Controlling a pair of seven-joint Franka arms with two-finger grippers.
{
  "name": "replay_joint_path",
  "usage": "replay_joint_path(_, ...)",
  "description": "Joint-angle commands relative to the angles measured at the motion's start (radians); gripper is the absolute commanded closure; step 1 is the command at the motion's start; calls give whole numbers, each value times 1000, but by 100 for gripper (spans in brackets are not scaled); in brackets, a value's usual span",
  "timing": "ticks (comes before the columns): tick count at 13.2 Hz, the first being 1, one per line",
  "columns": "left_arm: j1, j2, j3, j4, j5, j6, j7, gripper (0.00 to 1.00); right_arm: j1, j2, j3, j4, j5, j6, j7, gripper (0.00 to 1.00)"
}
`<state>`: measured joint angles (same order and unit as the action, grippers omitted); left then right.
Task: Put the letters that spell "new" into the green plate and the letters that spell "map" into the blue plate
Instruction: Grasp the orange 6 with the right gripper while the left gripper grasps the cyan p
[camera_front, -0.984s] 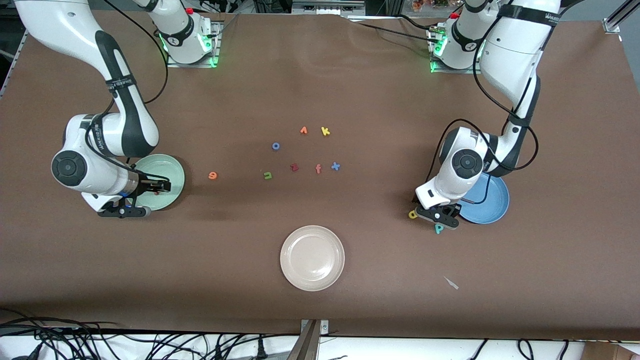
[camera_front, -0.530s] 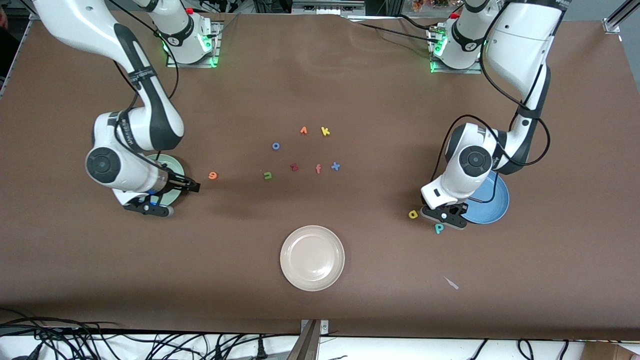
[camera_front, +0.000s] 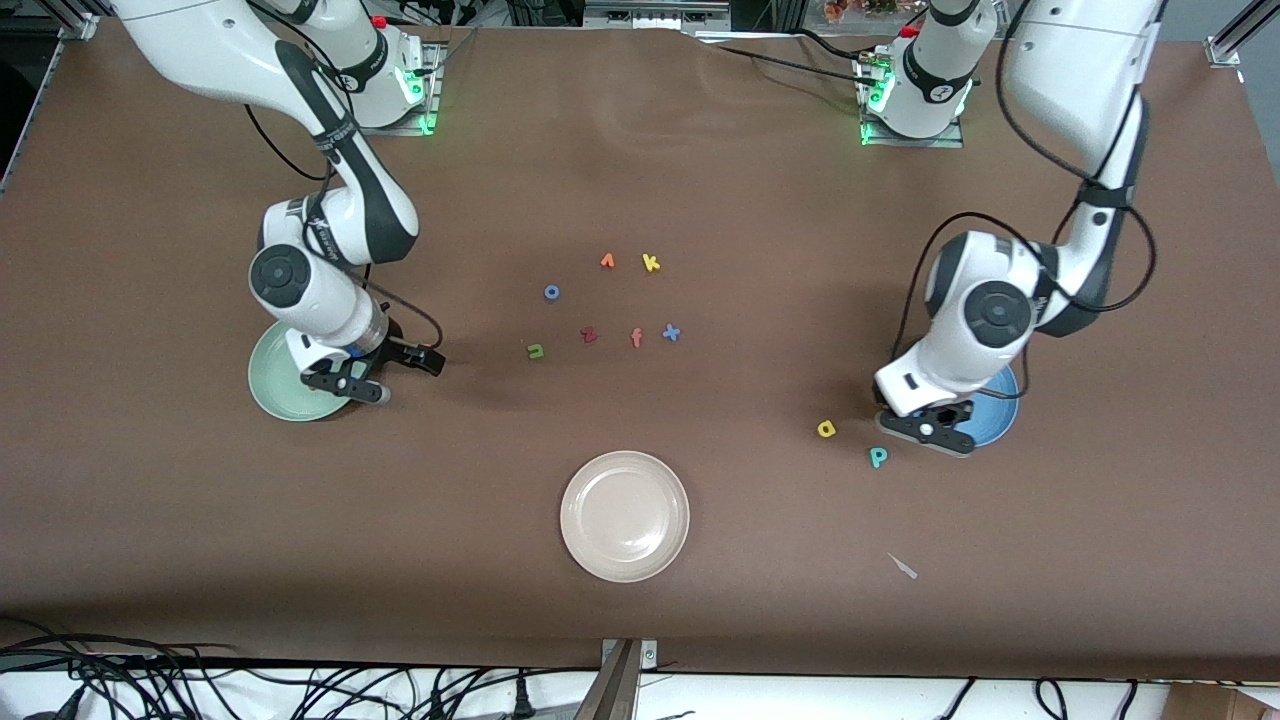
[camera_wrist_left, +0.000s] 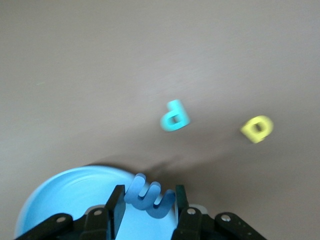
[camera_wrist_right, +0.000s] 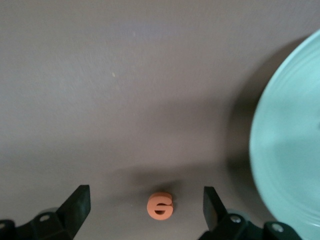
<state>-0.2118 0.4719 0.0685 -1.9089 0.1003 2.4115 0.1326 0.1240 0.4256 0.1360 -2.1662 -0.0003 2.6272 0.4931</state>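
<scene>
White arms (camera_front: 330, 290) with black joint bands and looped black cables — green-lit bases, black fingers (camera_wrist_left: 116, 205)

A big brown table (camera_front: 700, 150) fills almost the whole front view. Its top looks flat and smooth. Along the edge nearest the front camera, lots of black cables (camera_front: 250, 685) lie tangled on a pale floor.

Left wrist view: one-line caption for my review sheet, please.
Left gripper holds the blue m over the blue plate rim; teal p and yellow a lie on the table nearby.
</scene>
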Motion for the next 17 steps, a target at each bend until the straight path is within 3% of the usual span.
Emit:
replay_joint_path(1,77,-38,-7,-55,22,-9,85,52,9,-27,8,-78,2,76,7,0)
replay_joint_path(2,78,-33,-7,-73,22,-3,85,40,17,-22,7,-78,0,76,7,0)
replay_joint_path(3,78,-33,-7,-78,22,0,78,17,17,-10,7,-78,-6,80,7,0)
replay_joint_path(4,78,-33,-7,-78,21,0,78,12,19,-8,7,-76,-10,79,2,2)
replay_joint_path(8,46,-9,-7,-53,0,41,70,12,11,15,1,-66,-32,80,-10,10)
replay_joint_path(10,25,57,-7,78,-92,41,68,16,6,21,1,-64,-33,80,-11,14)
replay_joint_path(12,-6,120,-7,152,-158,46,43,17,8,22,1,-61,-32,80,-10,24)
replay_joint_path(15,-40,177,-7,143,-163,138,10,16,6,28,1,-60,-32,80,-8,36)
replay_joint_path(17,-60,218,-7,140,-160,196,10,16,6,30,1,-60,-32,80,-8,53)
